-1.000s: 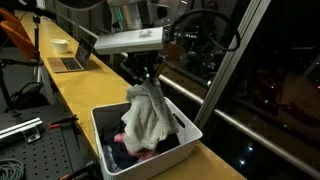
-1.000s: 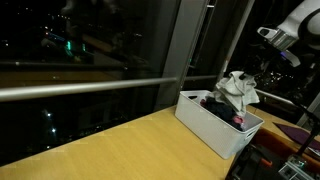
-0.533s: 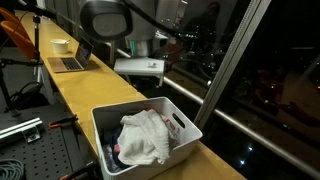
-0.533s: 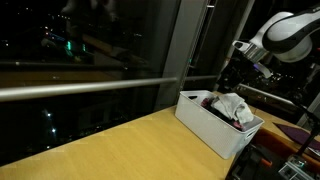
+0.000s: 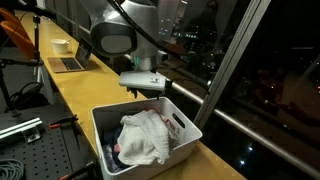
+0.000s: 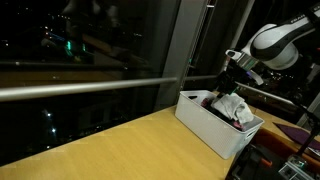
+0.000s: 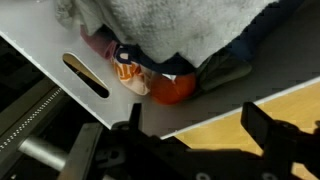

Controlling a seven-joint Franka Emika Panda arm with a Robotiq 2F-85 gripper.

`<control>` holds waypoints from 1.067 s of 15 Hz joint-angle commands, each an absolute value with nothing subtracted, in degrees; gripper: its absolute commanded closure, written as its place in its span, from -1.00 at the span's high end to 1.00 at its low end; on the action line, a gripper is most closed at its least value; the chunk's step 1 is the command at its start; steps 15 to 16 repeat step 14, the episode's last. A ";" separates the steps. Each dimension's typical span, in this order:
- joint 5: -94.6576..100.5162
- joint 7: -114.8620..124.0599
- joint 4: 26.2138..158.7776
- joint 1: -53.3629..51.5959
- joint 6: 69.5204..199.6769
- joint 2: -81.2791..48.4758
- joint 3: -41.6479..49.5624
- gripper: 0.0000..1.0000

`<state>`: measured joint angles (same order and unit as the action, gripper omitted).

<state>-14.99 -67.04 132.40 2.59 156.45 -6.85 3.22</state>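
I had the black Robotiq gripper (image 5: 148,94) hanging just above one edge of the white rectangular plastic bin (image 5: 100,128). Its jaws stood spread apart with nothing between them. The crumpled off-white cloth towel (image 5: 145,135) lay loose inside the bin on top of darker clothes, clear of the fingers. In the wrist view a small orange garment (image 7: 175,90) showed under the towel's edge, near the bin's slotted handle. The bin sat on the long yellow wooden counter (image 5: 75,92).

Cloth (image 5: 145,137) in bin (image 5: 152,167) on counter (image 5: 85,92); laptop (image 5: 68,62) & cup (image 5: 61,45) further back.
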 commanded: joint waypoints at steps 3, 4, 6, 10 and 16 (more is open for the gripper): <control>-14.27 -66.44 132.47 4.54 156.28 -6.55 1.69 1.00; -14.27 -66.44 132.50 4.54 156.29 -6.74 1.46 1.00; -14.27 -66.43 132.50 4.52 156.29 -6.92 1.21 1.00; -14.27 -66.43 132.50 4.53 156.29 -6.94 1.19 1.00; -14.27 -66.43 132.50 4.53 156.29 -6.94 1.19 1.00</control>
